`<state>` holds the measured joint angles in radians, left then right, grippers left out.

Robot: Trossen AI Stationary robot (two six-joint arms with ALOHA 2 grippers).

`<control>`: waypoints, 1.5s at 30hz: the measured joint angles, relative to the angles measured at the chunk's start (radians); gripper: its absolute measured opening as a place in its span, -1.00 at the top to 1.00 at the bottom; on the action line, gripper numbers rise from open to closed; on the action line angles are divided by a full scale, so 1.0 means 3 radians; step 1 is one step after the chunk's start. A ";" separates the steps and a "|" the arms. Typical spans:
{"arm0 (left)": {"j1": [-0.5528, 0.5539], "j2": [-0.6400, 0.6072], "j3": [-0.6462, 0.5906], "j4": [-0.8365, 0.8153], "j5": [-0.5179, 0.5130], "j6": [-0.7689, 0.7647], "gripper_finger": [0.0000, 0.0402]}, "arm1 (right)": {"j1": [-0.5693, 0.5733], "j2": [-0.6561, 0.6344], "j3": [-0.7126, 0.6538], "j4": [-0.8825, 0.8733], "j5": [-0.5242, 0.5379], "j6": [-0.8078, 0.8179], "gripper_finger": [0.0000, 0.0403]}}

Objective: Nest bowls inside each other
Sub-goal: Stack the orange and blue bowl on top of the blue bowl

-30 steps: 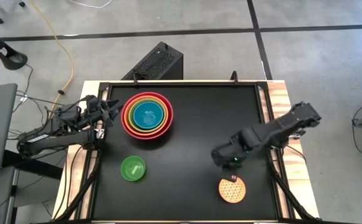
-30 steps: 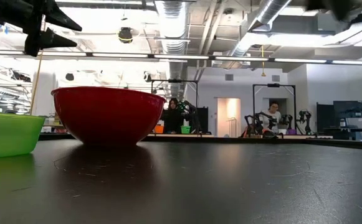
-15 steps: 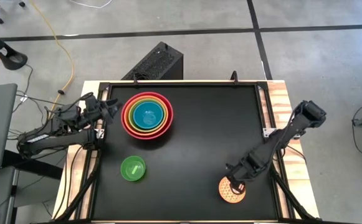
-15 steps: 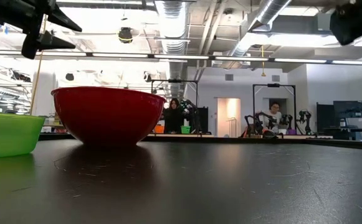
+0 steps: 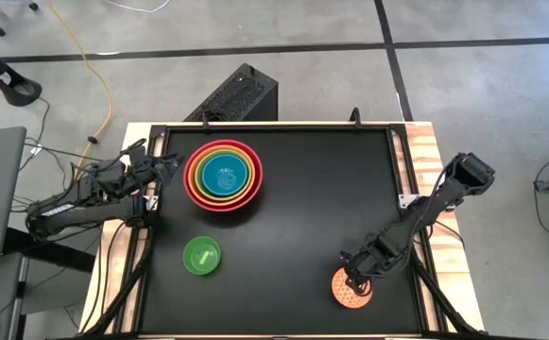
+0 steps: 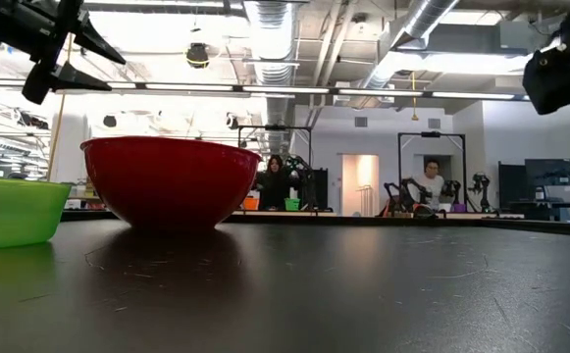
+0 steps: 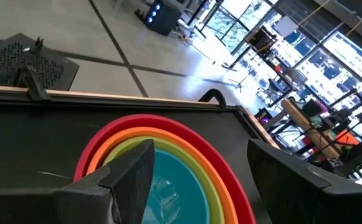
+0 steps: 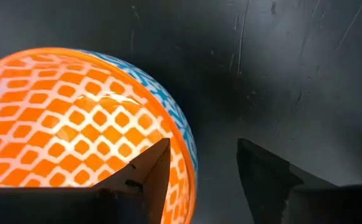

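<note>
Looking down: stacked bowls far-left on black table, green bowl nearer, patterned bowl under right gripper, spread over its rim. Level: workshop behind. Left gripper open beside stack.

Count: six bowls total. Four sit nested as one stack: red bowl outermost, then orange bowl, yellow-green bowl, blue bowl innermost. Two loose singles on the tabletop: one green bowl, one patterned orange bowl. Two arms, one gripper each: my left gripper, my right gripper. Two people visible in the room behind.
</note>
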<state>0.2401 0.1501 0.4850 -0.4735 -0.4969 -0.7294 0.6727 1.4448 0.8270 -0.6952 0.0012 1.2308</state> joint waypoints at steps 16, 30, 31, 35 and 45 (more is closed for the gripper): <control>0.0000 0.0000 0.0000 -0.0026 0.0109 0.0136 -0.23 | -0.0271 -0.0037 -0.0018 0.0052 -0.0260 -0.0253 0.91; 0.0000 -0.0001 0.0000 -0.0026 0.0347 0.0560 -0.23 | -0.1405 -0.0377 0.0960 -0.0460 -0.0602 -0.1136 0.96; 0.0001 -0.0001 0.0000 -0.0027 0.0347 0.0580 -0.23 | -0.1529 -0.0341 0.1063 -0.0464 -0.0564 -0.1236 0.96; 0.0000 -0.0001 0.0000 -0.0025 0.0310 0.0669 -0.23 | -0.2037 -0.0016 0.1527 -0.0407 -0.0435 -0.1581 0.96; 0.0001 -0.0001 0.0000 -0.0024 0.0426 0.0850 -0.23 | -0.2899 0.1538 0.3368 -0.0034 -0.0494 -0.2231 0.96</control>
<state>0.2404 0.1497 0.4850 -0.4808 -0.3690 -0.4744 -0.1970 1.9062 1.8375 -0.7056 -0.1470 0.5615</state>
